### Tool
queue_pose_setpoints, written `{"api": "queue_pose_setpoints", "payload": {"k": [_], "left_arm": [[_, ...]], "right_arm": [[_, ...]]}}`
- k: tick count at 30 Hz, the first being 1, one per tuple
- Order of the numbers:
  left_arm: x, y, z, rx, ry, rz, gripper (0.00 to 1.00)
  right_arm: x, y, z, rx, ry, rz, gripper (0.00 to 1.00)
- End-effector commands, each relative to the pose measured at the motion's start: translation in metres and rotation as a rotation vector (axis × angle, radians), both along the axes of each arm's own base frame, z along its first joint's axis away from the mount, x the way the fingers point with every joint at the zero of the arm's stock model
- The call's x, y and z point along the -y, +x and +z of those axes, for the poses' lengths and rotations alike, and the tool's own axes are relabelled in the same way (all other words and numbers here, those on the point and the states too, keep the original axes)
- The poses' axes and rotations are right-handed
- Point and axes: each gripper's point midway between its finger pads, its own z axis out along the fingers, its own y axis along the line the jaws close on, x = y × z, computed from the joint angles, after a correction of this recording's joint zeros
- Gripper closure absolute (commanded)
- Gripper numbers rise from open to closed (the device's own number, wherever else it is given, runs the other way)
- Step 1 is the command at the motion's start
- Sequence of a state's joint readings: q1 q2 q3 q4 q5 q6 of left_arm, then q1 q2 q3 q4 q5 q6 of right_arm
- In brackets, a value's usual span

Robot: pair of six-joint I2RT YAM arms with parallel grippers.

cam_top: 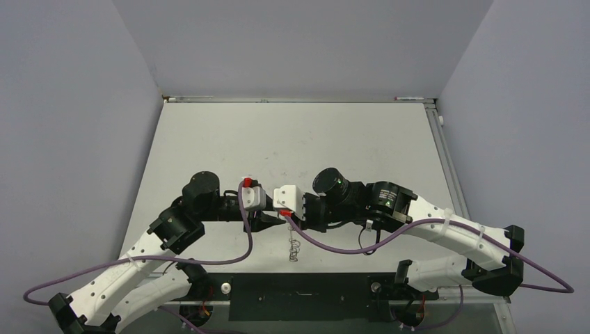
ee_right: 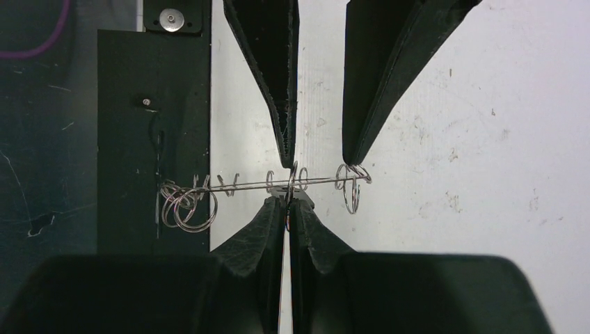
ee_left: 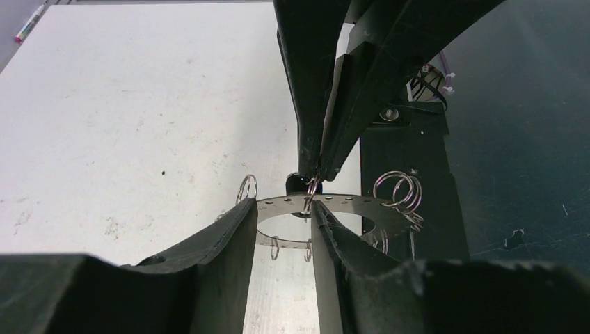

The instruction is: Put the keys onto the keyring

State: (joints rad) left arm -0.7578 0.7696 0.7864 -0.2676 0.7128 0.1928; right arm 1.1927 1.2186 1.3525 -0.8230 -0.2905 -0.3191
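From above, my left gripper and my right gripper met tip to tip over the table. The keyring stuck out edge-on from that meeting point, toward my bases. The jaws were too small there to judge.

Through the left wrist camera, my left gripper had its fingers apart, straddling one side of the keyring. I could not tell whether they pressed on it. My right gripper reached in from opposite, jaws pinched together at the far rim on a small wire loop. Something black sat just beside those tips. A bunch of wire loops hung on the rim to the right of my left fingers.

Through the right wrist camera, my right gripper was closed tight at the keyring, a thin line just past its tips. The small loop was partly hidden there. My left gripper faced it, jaws apart, both tips at that line. The wire loops hung at the ring's left end, over a black plate.
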Motion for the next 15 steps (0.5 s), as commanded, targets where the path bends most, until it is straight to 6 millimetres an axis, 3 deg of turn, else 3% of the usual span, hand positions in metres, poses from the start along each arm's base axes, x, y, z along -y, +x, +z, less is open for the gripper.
{"api": "queue_pose_setpoints", "payload": {"k": [1, 15], "left_arm": [[0.0024, 0.0008, 0.0221, 0.062, -0.045, -0.010, 0.71], [0.0074, -0.0069, 0.0180, 0.049, -0.054, -0.057, 0.74]], "right_arm": [[-0.0114, -0.0023, 0.0359, 0.041, 0.115, 0.030, 0.95], [-0.0126, -0.0021, 0.0363, 0.050, 0.115, 0.034, 0.95]]}}
